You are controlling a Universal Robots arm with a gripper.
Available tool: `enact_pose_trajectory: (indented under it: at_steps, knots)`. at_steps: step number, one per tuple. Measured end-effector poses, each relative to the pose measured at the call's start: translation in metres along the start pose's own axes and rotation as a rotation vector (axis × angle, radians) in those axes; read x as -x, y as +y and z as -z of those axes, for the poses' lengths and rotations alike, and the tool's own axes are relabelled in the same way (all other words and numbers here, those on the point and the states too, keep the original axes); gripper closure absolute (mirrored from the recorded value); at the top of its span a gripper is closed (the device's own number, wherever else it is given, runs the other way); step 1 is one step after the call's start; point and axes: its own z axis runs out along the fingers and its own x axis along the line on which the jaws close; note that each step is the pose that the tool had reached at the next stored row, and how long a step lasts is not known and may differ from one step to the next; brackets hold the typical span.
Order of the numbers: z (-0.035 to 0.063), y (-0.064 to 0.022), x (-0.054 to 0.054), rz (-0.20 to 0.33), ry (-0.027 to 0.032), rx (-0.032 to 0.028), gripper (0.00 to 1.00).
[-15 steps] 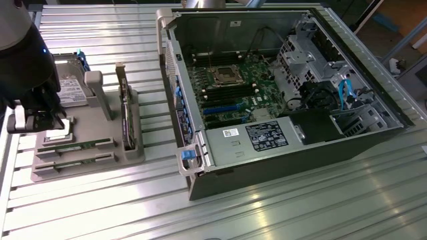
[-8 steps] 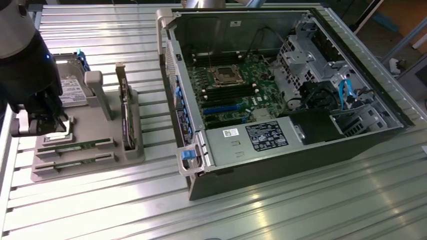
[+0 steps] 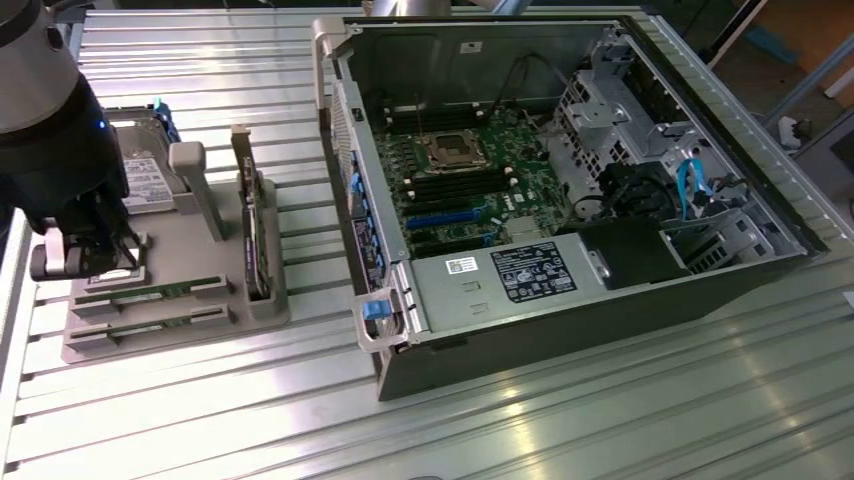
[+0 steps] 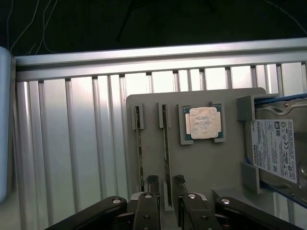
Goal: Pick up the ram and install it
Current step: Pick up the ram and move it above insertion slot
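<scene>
My claw (image 4: pixel 166 181) stands open, jaws above the ram (image 4: pixel 166 143), which sits on edge in its slot in the tray (image 4: pixel 216 163), just beside the CPU (image 4: pixel 204 122). It is a thin, stiff green board, so I judge a skewed or off-centre squeeze could flex it or jam it in the smooth grey plastic slot. One finger (image 4: pixel 152 184) is close to the second stick (image 4: pixel 139 143) and could knock it.

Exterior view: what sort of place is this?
Probably a robotics lab bench for computer assembly: an open black desktop computer case lies on a ribbed aluminium table, beside a grey plastic parts tray, with a black robot arm over that tray.
</scene>
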Motion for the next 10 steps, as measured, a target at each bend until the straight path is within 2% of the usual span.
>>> enact_pose_trajectory:
  at_steps: [3,10]
  knots:
    - [-0.0047,-0.0001,-0.0005,0.000,0.0002,0.0002,0.74]
    - [-0.0051,-0.0003,-0.0018,0.000,-0.0002,-0.0002,0.74]
